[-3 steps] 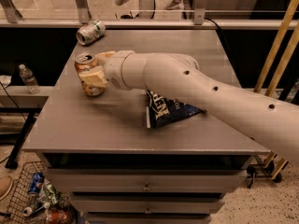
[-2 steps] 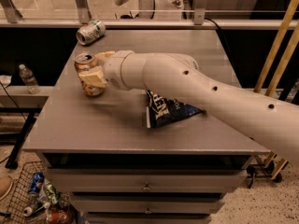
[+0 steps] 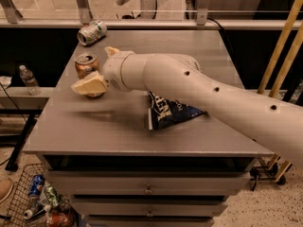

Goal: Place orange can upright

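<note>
The orange can (image 3: 86, 66) stands upright on the grey table (image 3: 94, 131) near its left edge, silver top up. My gripper (image 3: 93, 70) is at the can, with the jaws spread. One beige finger (image 3: 90, 84) lies low in front of the can, and the other finger (image 3: 112, 51) is behind and to the right of it. The jaws are open and do not clamp the can. My white arm reaches in from the right across the table.
A white-and-green can (image 3: 92, 32) lies on its side at the table's back left. A blue chip bag (image 3: 170, 111) lies mid-table under my arm. A water bottle (image 3: 28, 79) stands left of the table. A wire basket (image 3: 28, 203) of cans sits on the floor.
The fingers, which were closed on the orange can, have spread apart. The can stays upright in the same spot.
</note>
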Robot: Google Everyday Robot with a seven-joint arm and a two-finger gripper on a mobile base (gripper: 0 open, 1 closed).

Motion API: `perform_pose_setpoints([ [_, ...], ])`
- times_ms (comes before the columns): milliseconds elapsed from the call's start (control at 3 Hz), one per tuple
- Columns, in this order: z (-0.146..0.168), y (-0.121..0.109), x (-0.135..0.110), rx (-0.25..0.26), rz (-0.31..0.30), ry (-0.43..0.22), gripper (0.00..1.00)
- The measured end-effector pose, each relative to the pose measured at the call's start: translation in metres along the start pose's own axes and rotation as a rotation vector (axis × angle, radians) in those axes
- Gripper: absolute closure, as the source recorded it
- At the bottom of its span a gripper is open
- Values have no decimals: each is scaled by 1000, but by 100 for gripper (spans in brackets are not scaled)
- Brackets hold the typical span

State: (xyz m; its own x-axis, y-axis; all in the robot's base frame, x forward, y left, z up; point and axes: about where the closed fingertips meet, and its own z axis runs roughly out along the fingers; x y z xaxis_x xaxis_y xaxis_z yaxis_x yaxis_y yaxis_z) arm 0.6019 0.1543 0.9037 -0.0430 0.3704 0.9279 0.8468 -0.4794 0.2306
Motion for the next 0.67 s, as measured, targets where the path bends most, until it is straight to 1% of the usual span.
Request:
perform_pose_setpoints([
  [333, -6, 3, 1, 23, -9, -4, 0],
  [667, -33, 25, 2, 13, -56, -93, 0],
])
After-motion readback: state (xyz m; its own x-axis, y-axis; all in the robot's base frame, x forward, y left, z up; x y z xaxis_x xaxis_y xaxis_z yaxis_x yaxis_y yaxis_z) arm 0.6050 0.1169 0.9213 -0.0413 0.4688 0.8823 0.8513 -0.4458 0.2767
